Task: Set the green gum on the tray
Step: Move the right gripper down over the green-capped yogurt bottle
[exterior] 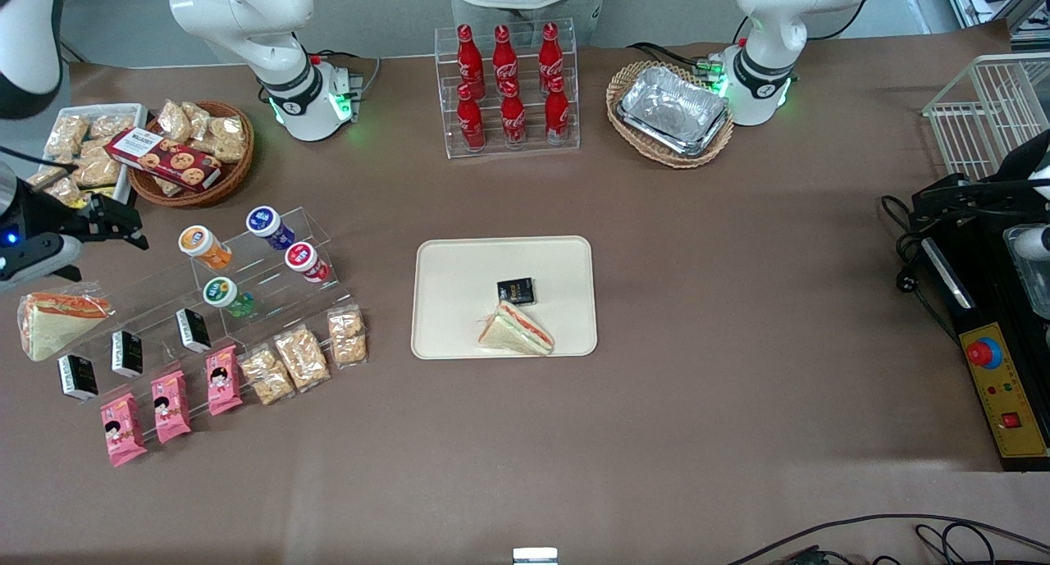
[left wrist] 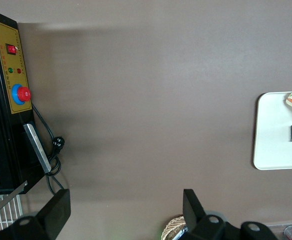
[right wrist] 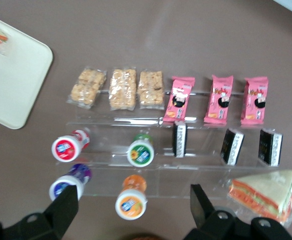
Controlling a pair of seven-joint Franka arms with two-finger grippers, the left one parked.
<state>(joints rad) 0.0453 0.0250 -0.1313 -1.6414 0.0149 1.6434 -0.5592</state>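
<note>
The green gum (exterior: 227, 295) stands upright on the clear stepped rack (exterior: 205, 303), lid up — on the middle step, nearer the front camera than the orange gum (exterior: 204, 247) and beside the red one (exterior: 306, 261). The tray (exterior: 459, 319) sits on the counter (exterior: 738, 344) well apart from the rack, toward the parked arm's end, carrying 1 sandwich (exterior: 517, 331) and 1 small black packet (exterior: 515, 290). The tool (right wrist: 133, 205) hangs above the rack's edge at the working arm's end of the counter — its 2 fingers spread apart, holding nothing, well clear of the green gum.
</note>
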